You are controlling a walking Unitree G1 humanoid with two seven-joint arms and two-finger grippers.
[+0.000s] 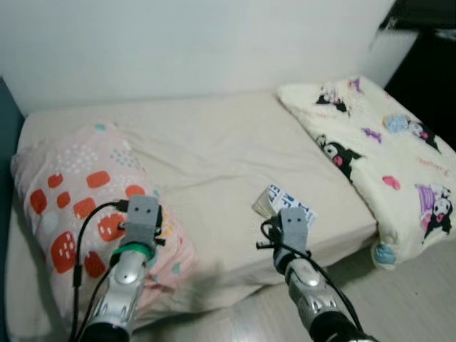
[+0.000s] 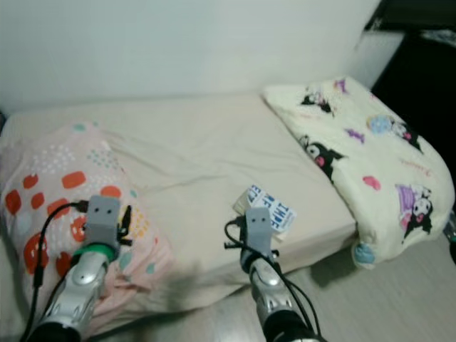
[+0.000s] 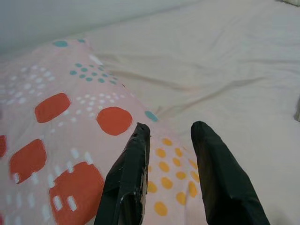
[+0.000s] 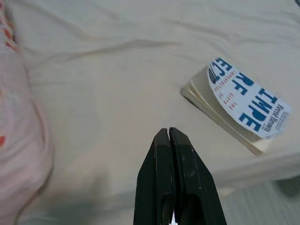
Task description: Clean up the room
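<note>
The two eye views look forward and steeply down from head height onto a bed (image 1: 214,157) set against a white wall (image 1: 178,43), with both arms rising from the lower edge of the frame. They share nearly the whole scene; the right eye view sits slightly shifted, so the pink pillow (image 2: 50,185) is cut at its left edge. The left wrist view looks along the left gripper (image 3: 171,133) from close above that pillow (image 3: 56,117), facing the sheet beyond. The right wrist view looks along the right gripper (image 4: 168,133) down at the sheet, with the book (image 4: 239,105) at right of frame.
</note>
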